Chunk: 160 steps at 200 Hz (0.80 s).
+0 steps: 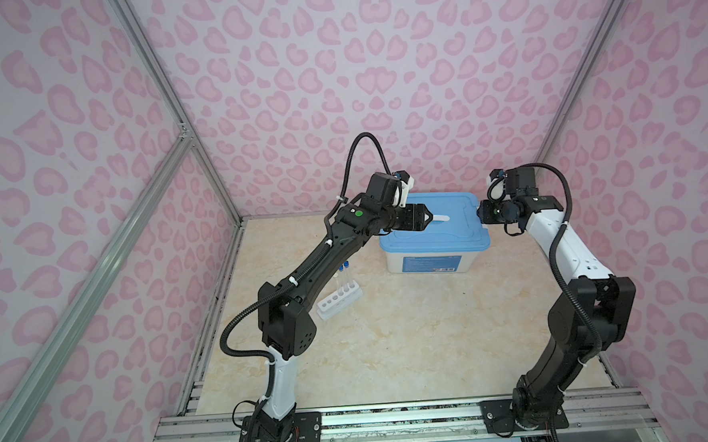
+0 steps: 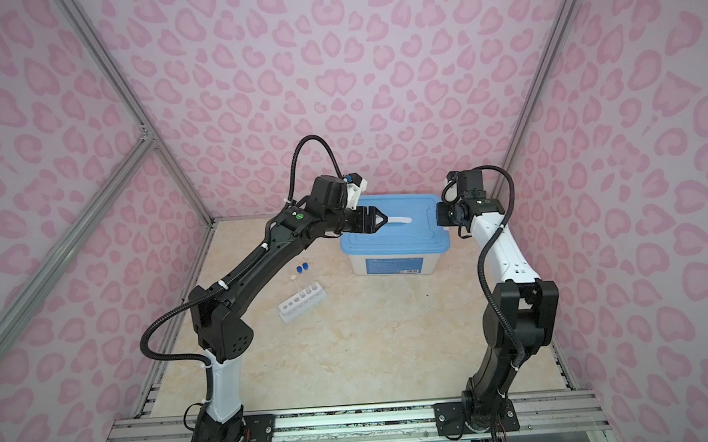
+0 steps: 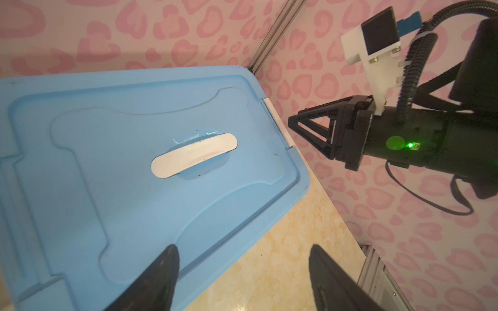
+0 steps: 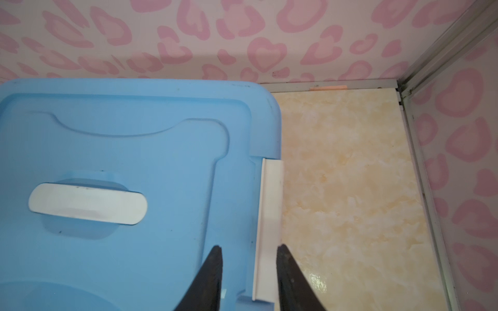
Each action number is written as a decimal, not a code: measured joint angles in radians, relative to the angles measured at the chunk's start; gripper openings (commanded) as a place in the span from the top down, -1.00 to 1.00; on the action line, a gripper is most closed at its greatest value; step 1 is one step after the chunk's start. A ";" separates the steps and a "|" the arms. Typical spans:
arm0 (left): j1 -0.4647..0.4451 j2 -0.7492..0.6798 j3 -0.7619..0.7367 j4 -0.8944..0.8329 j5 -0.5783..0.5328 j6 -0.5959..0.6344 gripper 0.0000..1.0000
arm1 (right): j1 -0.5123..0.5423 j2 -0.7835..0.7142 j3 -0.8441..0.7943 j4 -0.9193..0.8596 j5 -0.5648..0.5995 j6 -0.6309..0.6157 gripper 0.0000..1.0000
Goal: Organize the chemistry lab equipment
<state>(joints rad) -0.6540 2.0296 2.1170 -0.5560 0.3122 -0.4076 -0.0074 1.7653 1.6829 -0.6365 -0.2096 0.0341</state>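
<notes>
A white six-hole rack [image 1: 340, 304] [image 2: 302, 303] stands left of the table's middle, partly behind my left arm. Upright in it are two blue-capped test tubes [image 2: 302, 270] and a white-capped tube [image 2: 293, 278]. My left gripper [image 1: 429, 217] [image 3: 242, 250] hovers open and empty over the left part of the bin's blue lid [image 3: 107, 161], near its white handle [image 3: 194, 154]. My right gripper [image 1: 480, 213] [image 4: 249, 246] is at the lid's right edge. Its jaws are apart on either side of the white latch [image 4: 269, 194], with blue lid showing between one finger and the latch.
The big white bin [image 1: 429, 261] with its blue lid on sits at the back, right of centre, close to the rear wall. Pink patterned walls and aluminium frame posts [image 4: 420, 167] enclose the table on three sides. Marble tabletop [image 1: 413, 343] stretches in front of the bin.
</notes>
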 measured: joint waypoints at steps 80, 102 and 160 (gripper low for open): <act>0.202 -0.228 -0.293 0.111 -0.005 -0.009 -0.65 | 0.226 -0.076 -0.026 0.066 0.049 -0.017 0.21; 0.274 -0.231 -0.379 0.167 0.048 -0.060 -0.65 | 0.294 -0.047 -0.017 0.092 0.049 -0.018 0.21; 0.309 -0.182 -0.428 0.274 0.148 -0.143 -0.66 | 0.430 0.088 0.063 0.119 0.047 -0.021 0.19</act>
<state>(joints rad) -0.3447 1.8477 1.6886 -0.2825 0.4599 -0.5503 0.4229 1.8530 1.7454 -0.5179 -0.1627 0.0135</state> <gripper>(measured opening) 0.829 0.403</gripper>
